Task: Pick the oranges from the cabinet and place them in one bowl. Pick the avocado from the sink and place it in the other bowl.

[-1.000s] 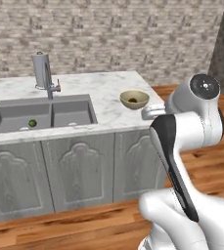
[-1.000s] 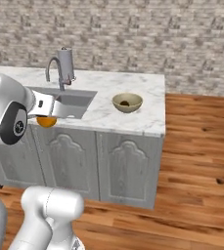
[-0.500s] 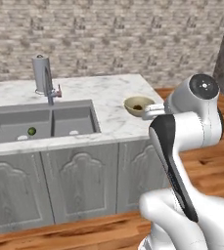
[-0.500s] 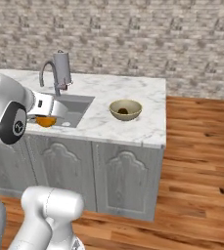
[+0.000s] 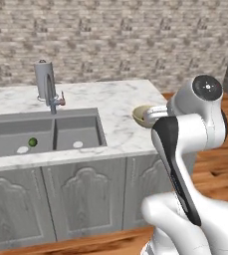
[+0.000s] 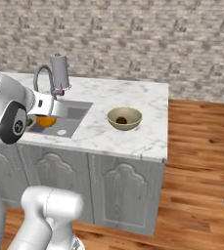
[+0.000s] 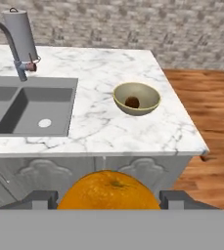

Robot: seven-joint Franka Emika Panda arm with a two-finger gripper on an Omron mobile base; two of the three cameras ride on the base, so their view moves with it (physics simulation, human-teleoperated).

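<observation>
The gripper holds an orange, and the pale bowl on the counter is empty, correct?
Not quite. The gripper does hold an orange, but the pale bowl is not empty: the hand view shows a darker brownish orange already inside it.

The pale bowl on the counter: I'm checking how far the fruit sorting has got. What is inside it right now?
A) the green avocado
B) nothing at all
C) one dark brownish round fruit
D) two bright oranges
C: the pale bowl holds a single dark brownish ball, while the bright orange sits between the tool fingers and the avocado lies in the sink.
</observation>
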